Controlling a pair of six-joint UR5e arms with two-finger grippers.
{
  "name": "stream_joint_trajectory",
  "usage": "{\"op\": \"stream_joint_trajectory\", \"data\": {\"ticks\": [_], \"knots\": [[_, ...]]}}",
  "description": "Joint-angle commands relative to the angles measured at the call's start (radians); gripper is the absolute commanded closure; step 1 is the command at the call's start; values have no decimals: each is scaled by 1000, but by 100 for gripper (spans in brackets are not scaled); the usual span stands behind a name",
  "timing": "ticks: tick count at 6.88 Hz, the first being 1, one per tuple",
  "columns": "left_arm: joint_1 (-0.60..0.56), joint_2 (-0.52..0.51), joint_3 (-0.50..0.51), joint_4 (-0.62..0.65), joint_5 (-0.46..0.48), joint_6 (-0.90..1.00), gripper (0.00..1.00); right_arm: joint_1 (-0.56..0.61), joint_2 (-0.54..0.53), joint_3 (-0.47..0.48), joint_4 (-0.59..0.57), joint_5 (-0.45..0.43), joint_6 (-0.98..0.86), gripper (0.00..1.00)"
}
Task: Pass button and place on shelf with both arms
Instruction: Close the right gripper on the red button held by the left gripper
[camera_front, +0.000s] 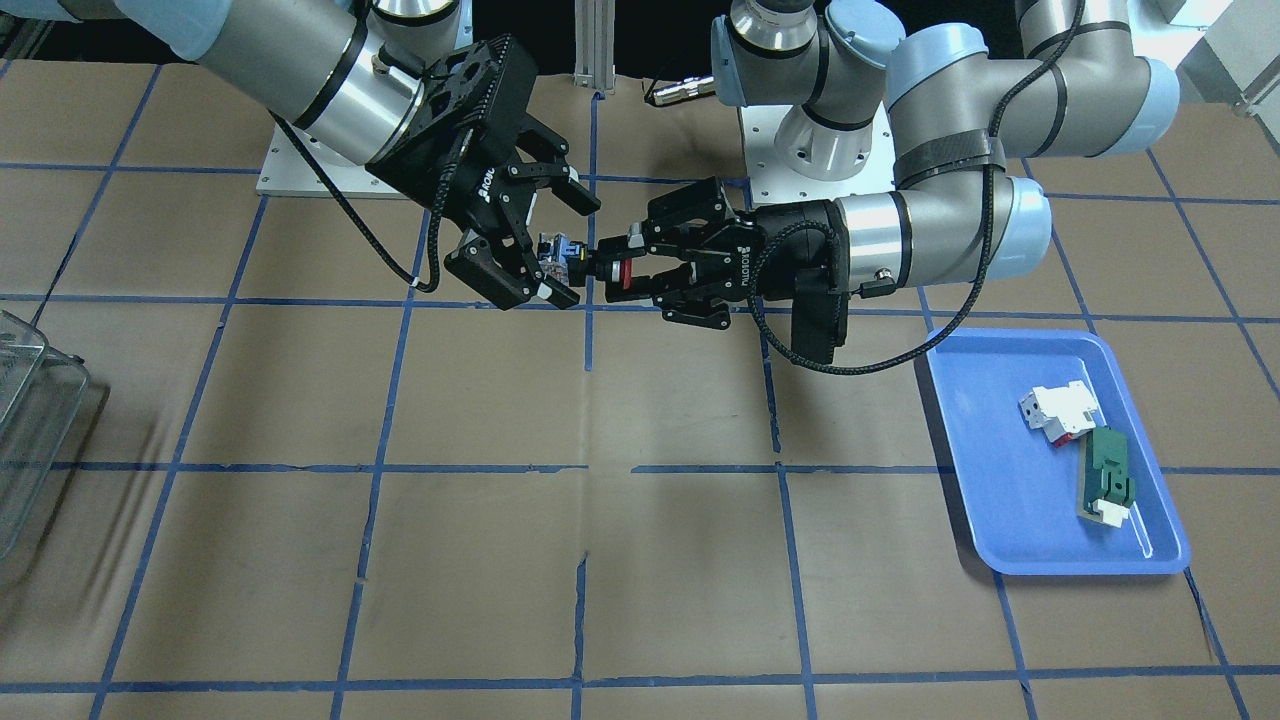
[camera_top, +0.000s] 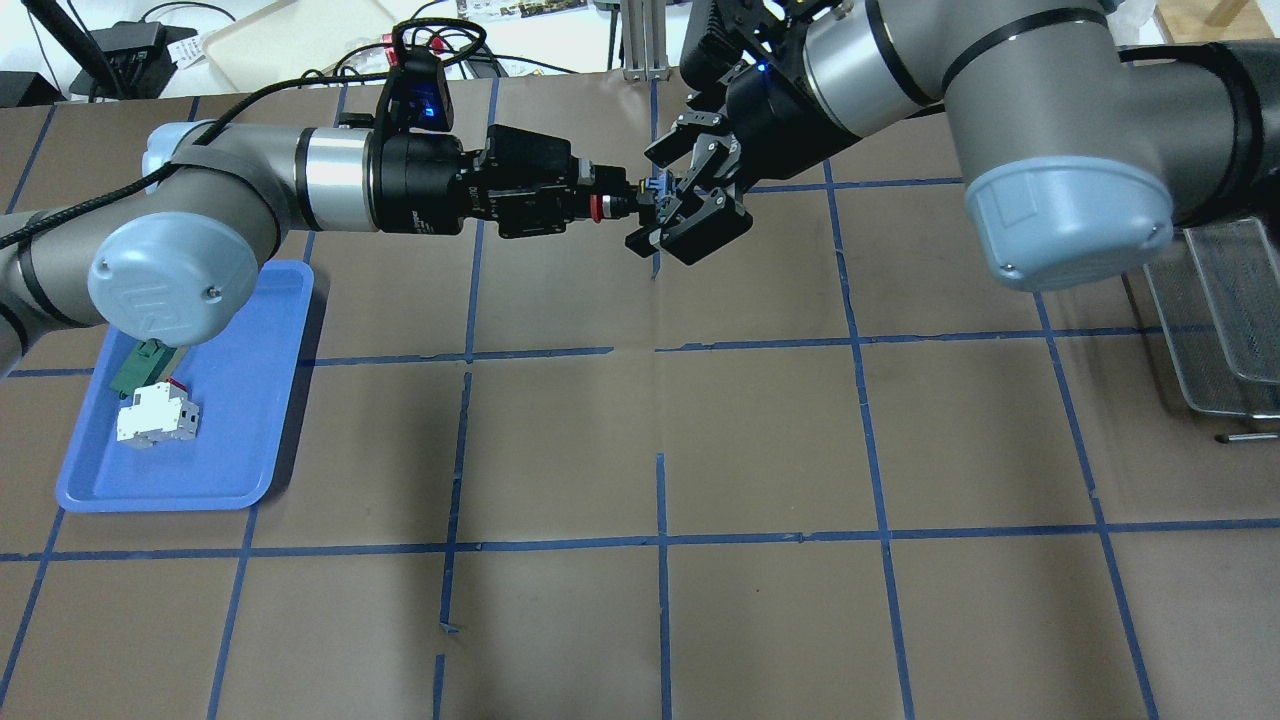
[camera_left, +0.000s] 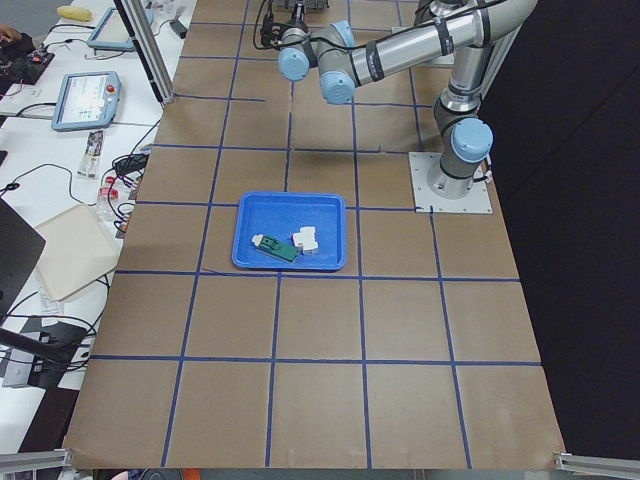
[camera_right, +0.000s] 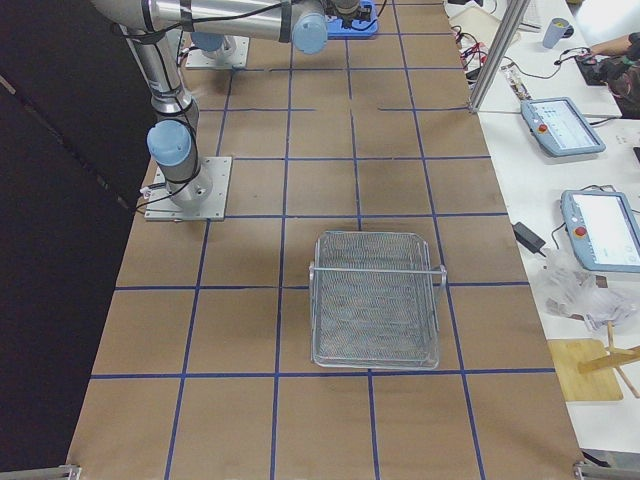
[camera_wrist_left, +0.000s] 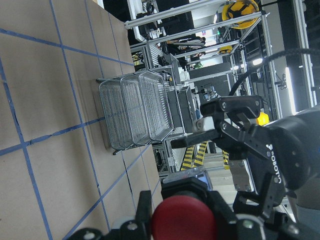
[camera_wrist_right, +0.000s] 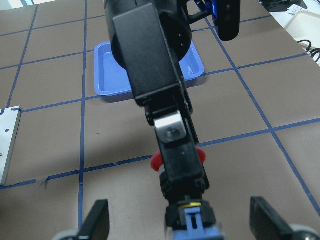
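Brown-papered worktop (camera_front: 480, 560) lies beneath the button (camera_front: 596, 266), held aloft over the middle by the left claw (camera_front: 628, 270) clenched on its red cap; it looks light, rigid and slick, so its squarer contact block suits the spread-open right claw (camera_front: 563, 243).

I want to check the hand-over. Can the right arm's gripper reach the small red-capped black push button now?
Probably yes. The left gripper holds the button near its red cap, and its blue contact end sticks out bare between the open fingers of the right gripper.
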Motion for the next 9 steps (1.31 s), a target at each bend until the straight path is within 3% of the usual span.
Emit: {"op": "stream_joint_trajectory", "data": {"ticks": [1,4,5,8,9], "knots": [[0,0,-1,1,0,0,100,11,19,4,-12,-40,18,61],[0,0,-1,2,0,-1,100,9,20,-7,-15,-42,12,94],[0,0,-1,4,9,-1,1,9,14,-7,-34,-51,11,95],[5,6,13,10,23,3,0,3,17,-7,-32,-57,10,100],[2,21,26,2,137,-112,0,-24,22,-1,-28,-63,-7,100]]}}
